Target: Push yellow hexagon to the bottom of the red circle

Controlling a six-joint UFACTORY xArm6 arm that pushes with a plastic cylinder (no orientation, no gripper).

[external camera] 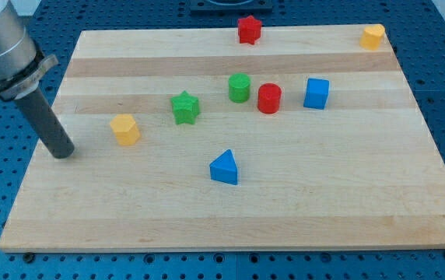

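The yellow hexagon (125,129) sits on the wooden board at the view's left. The red circle (269,99) stands near the board's middle, well to the right of the hexagon and a little higher. My tip (63,152) rests on the board to the left of the yellow hexagon and slightly below it, a short gap apart. The dark rod rises from the tip toward the view's top left.
A green star (184,107) lies between the hexagon and a green circle (240,88). A blue cube (316,93) is right of the red circle. A blue triangle (224,168) sits lower middle. A red star (249,29) and another yellow block (373,36) are at the top edge.
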